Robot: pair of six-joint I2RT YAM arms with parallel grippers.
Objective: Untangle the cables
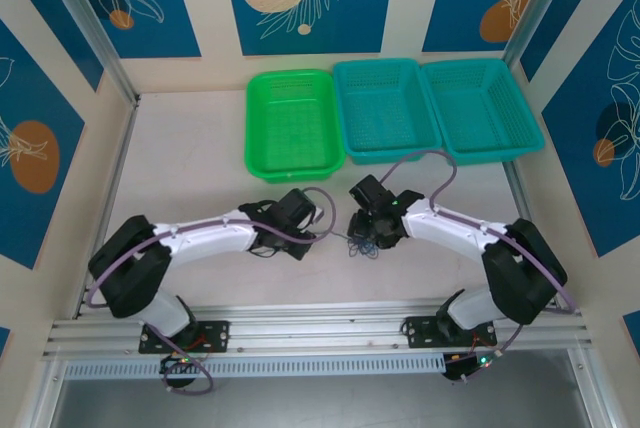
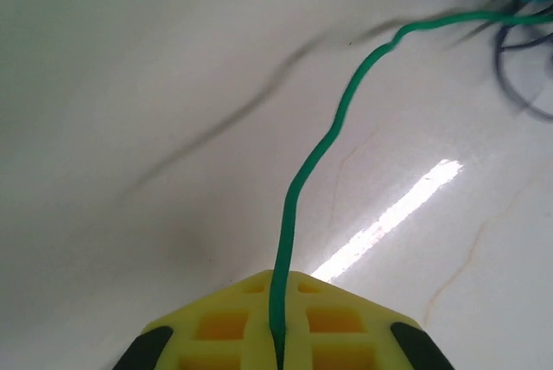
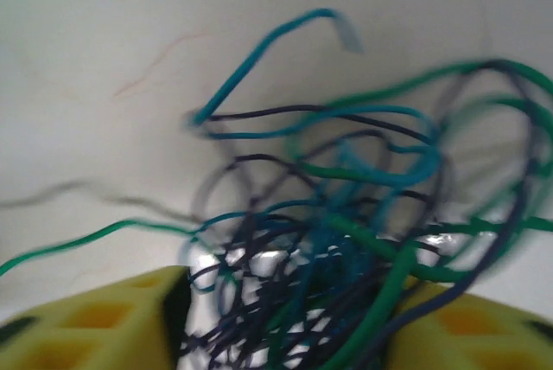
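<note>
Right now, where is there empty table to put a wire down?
Bare white table lies left of the green plastic basket, beyond the left arm. Another bare strip runs near the front rail, between both arm bases. The middle is crowded: the tangle of thin blue, green and dark wires sits there, with the right arm at it.

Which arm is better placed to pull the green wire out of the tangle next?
Left. The left gripper is shut on the green wire, which leads off toward the tangle. The right gripper straddles the tangle itself, better suited to anchoring it.
</note>
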